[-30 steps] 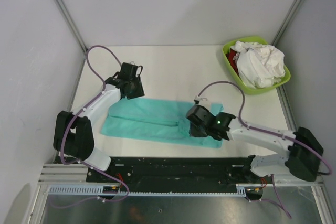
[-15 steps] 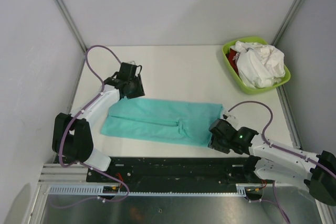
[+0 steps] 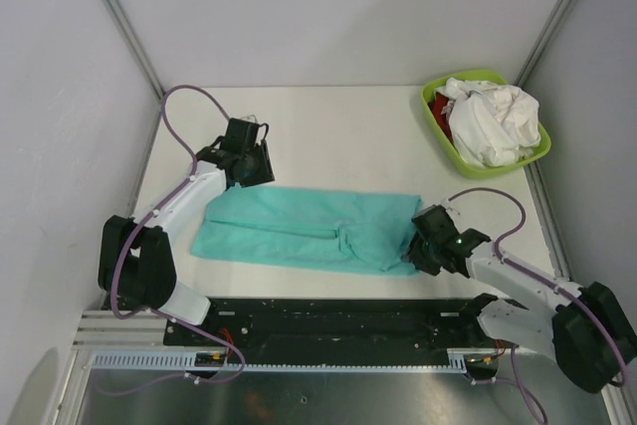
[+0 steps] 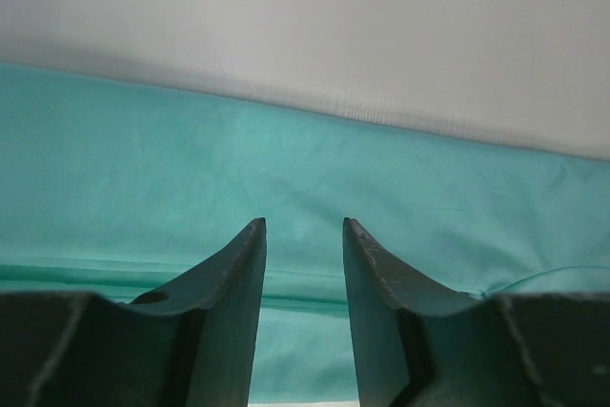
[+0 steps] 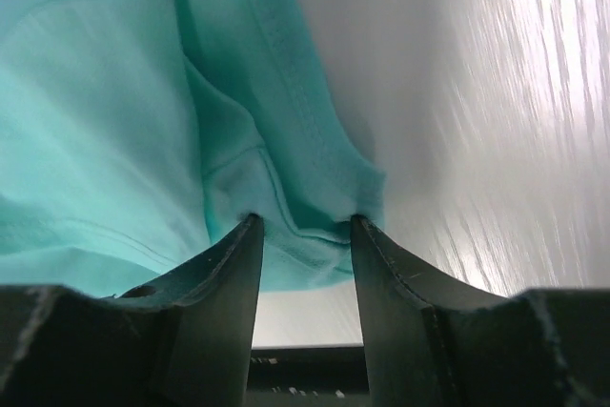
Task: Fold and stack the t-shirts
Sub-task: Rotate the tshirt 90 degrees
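Lying flat near the front of the table (image 3: 338, 131), the teal t-shirt (image 3: 289, 226) is stretching between 2 grippers. The left gripper (image 4: 303, 226) is sitting at its far left edge with fingers spread. The right gripper (image 5: 305, 221) is keeping its fingers apart around the shirt's right corner. A green basin (image 3: 488, 172) in the far right corner is holding a bunched white t-shirt (image 3: 493, 126) and a bit of a red t-shirt (image 3: 440, 106)

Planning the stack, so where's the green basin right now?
In the top view, the green basin sits at the table's far right corner, holding crumpled white cloth, beyond the teal t-shirt.
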